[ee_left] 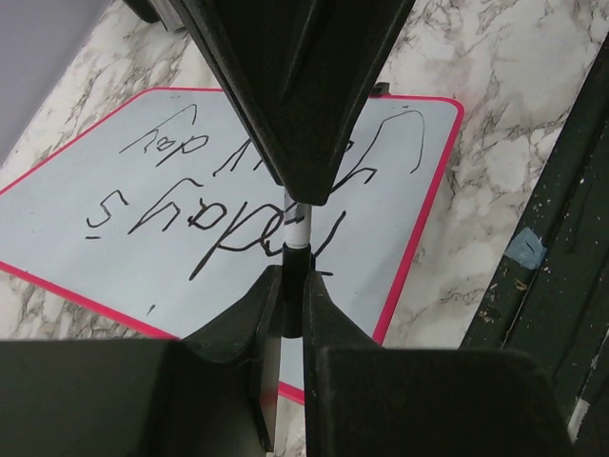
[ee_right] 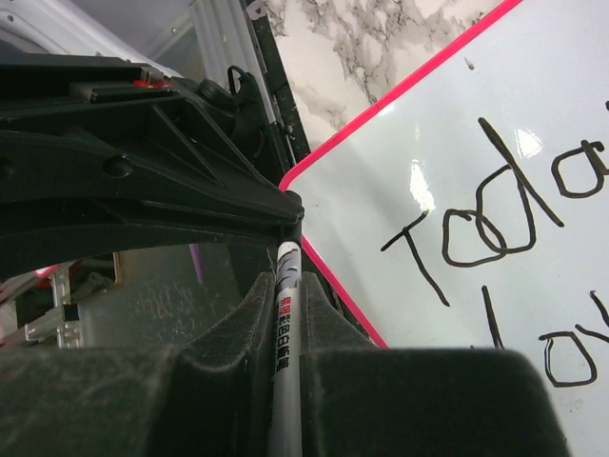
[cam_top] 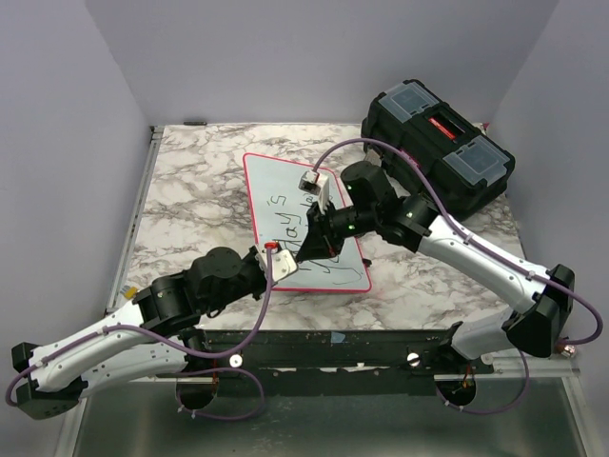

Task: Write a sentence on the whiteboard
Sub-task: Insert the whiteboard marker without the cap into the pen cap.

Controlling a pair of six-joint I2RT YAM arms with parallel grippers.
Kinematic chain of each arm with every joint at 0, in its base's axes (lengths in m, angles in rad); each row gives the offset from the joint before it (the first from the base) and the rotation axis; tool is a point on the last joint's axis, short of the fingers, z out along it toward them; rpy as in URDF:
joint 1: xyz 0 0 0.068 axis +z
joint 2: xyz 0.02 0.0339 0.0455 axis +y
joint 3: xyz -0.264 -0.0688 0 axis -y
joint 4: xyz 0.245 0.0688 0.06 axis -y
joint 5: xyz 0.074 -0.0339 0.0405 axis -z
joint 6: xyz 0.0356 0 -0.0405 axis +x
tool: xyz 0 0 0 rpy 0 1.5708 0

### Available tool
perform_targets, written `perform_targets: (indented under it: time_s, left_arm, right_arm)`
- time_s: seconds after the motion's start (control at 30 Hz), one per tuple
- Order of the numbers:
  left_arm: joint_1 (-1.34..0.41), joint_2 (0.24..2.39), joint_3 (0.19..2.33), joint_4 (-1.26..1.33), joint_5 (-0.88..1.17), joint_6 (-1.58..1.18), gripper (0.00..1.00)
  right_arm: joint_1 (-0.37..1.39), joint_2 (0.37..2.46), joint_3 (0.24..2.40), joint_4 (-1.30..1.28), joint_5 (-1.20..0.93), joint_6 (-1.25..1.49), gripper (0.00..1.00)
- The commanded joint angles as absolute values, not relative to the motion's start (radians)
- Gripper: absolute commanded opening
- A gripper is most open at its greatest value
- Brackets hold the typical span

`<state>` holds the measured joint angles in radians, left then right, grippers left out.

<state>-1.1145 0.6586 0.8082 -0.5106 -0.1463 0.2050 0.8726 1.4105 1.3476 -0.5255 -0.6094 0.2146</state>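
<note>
I see 1 whiteboard [cam_top: 276, 181] w/ 2 lines of writing [ee_left: 205, 195], 1 toolbox [cam_top: 438, 143], 1 marker [ee_right: 285, 333]; L claw [ee_left: 293, 286] & R claw [ee_right: 288, 276] both clamped on it.

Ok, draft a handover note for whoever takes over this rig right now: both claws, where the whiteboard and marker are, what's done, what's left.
Left claw: shut on the black end of the marker, possibly its cap.
Right claw: shut on the marker's white barrel; the claws meet tip to tip over the near half of the whiteboard.
Board: flat on the marble table.
Done: the sentence reads "Today's", then a second line ending "day"; its middle is hidden behind the right claw.
Left: probably cap the marker, set it down, and check the hidden word.
</note>
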Motion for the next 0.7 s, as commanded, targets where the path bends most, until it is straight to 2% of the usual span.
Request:
perform_targets:
  time_s: [0.0, 0.37, 0.67]
  left_arm:
    - [-1.117, 0.646, 0.810, -0.377, -0.023, 0.190, 0.00]
    - [-1.101, 0.640, 0.819, -0.379, 0.127, 0.183, 0.00]
    - [-1.068, 0.603, 0.830, -0.361, 0.282, 0.161, 0.00]
  right_arm:
    - [0.921, 1.448, 1.374, -0.532, -0.587, 0.163, 0.01]
    - [0.996, 1.444, 1.359, -0.522, -0.560, 0.062, 0.01]
    - [1.017, 1.435, 1.335, -0.491, -0.625, 0.010, 0.01]
